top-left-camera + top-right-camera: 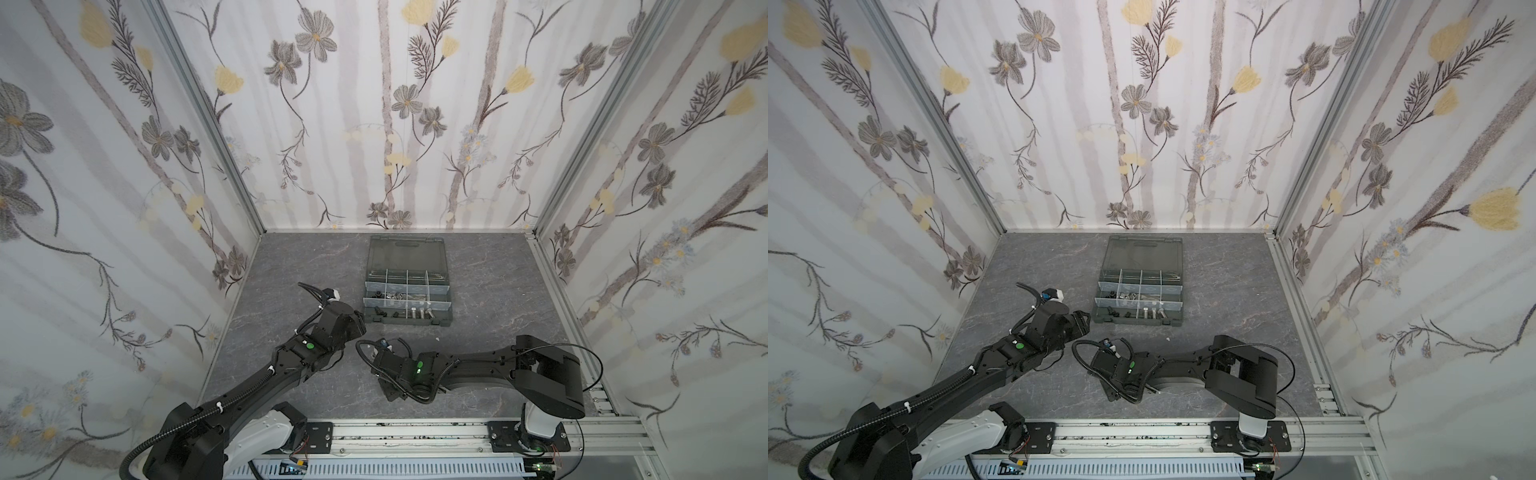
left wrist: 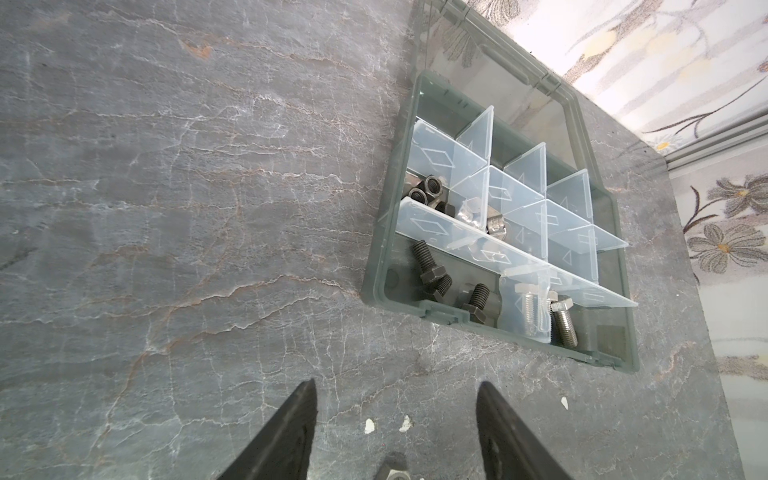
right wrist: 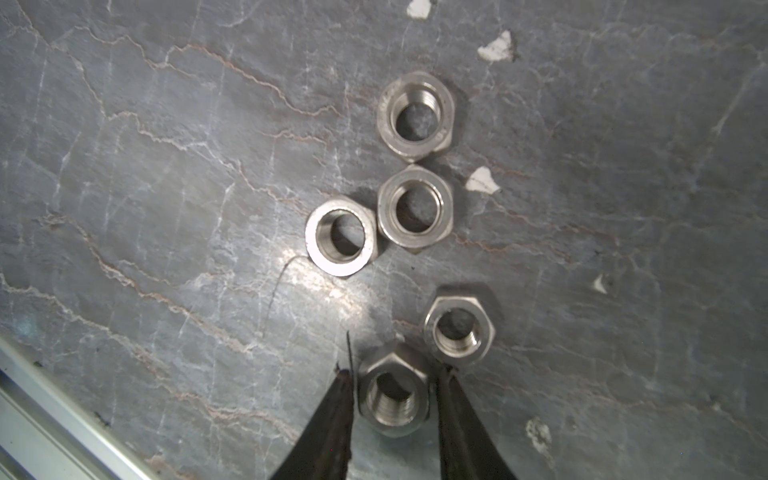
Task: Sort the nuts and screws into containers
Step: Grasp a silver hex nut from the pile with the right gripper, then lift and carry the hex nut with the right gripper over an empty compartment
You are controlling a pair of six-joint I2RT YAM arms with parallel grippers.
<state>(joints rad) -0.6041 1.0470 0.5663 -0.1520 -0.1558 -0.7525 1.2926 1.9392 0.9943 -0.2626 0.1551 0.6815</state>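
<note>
Your right tool [image 3: 395, 370] straddles a silver hex nut [image 3: 392, 401] lying flat on the tabletop [image 3: 166, 208], jaws narrow, slivers of gap showing. It looks hard, smooth and light: pinch opposite flats, or it likely skids away. Your left tool [image 2: 397, 384] hangs wide, empty.

The left wrist view's edge cuts off a silver nut [image 2: 393, 471].

Black arms [image 1: 249, 386], white bases [image 1: 266, 432], corrugated cables [image 1: 365, 361], green lights [image 1: 309, 345].
</note>
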